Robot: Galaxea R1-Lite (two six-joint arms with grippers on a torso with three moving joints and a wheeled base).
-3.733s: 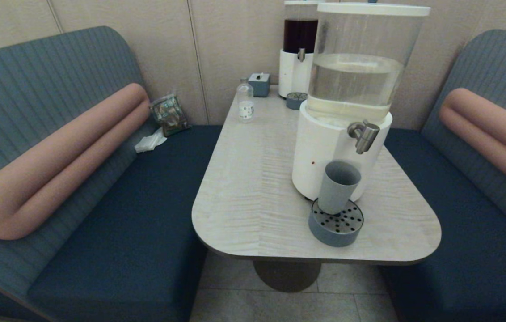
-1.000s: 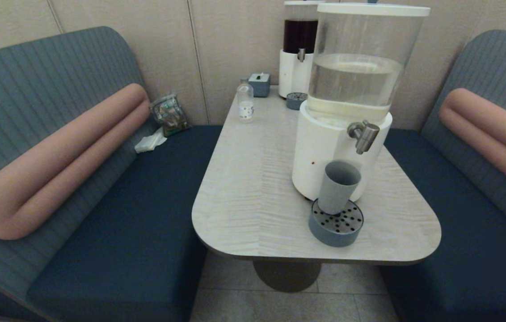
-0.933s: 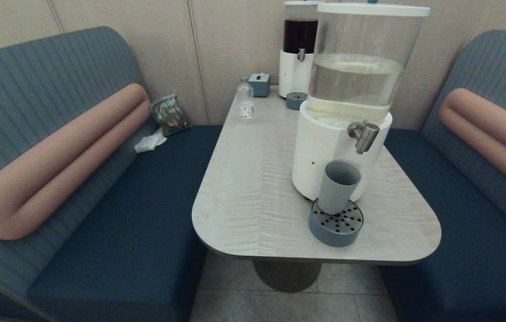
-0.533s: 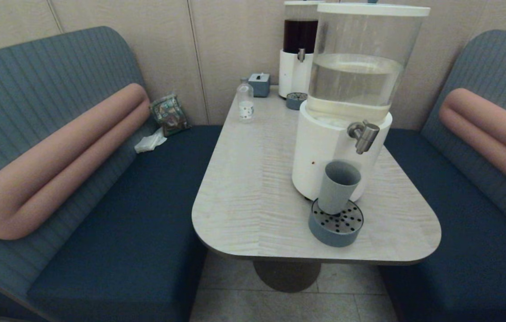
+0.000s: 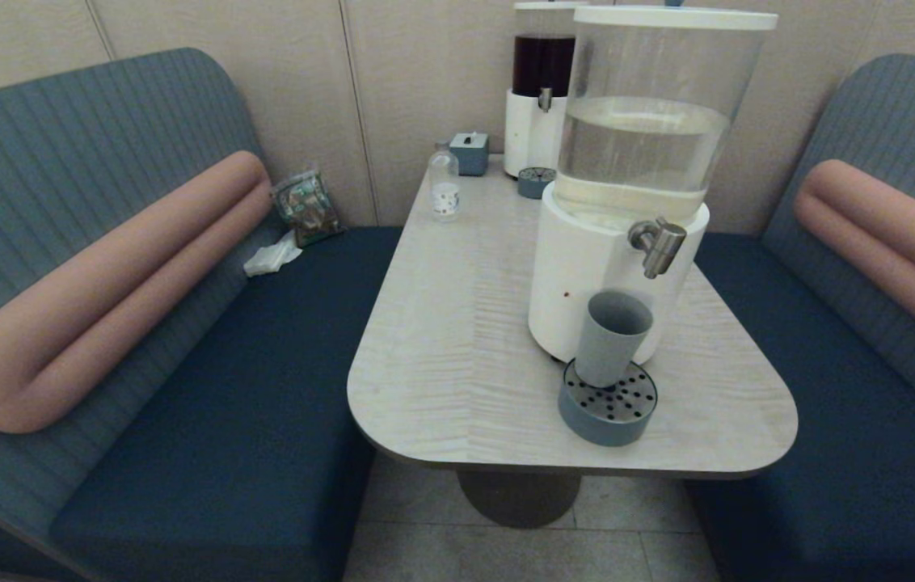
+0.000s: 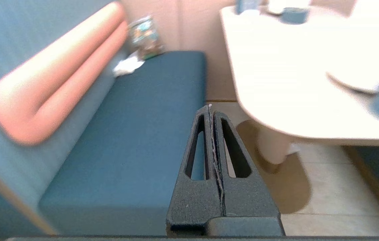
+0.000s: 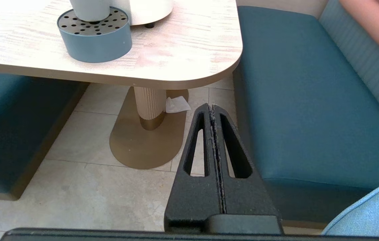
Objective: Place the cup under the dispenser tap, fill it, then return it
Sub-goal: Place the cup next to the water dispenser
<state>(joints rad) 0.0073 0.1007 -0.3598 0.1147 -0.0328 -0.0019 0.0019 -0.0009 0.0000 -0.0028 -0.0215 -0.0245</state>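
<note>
Two hands, both empty: left hand (image 6: pixel 213 110) rising low beside the desk (image 5: pixel 457 323) over the dark blue bench seat (image 6: pixel 136 134), fingers pressed flat together on nothing; right hand (image 7: pixel 213 108) likewise low, off the desk's near corner above the tiled floor (image 7: pixel 102 187), fingers closed tight and empty. Neither seen in the head view. Right hand probably parked clear of the desk edge, leaving the approach open.

Right of centre in the head view: grey-blue cup (image 5: pixel 612 338) upright on the perforated drip tray (image 5: pixel 608 406), touching the white base of the clear-water dispenser (image 5: pixel 617 242). Brushed-steel dispenser tap (image 5: pixel 656 243) above and slightly right of the cup's mouth, so seemingly not squarely over it. Likely parked on the tray for drips.

Upper centre: dark-liquid dispenser (image 5: pixel 540 89), small clear bottle (image 5: pixel 444 187), grey box (image 5: pixel 470 152).

Hard to tell: cup contents, its interior looking plain grey. Cup cut off at the top edge of the right wrist view; desk washed out bright in the left wrist view.
</note>
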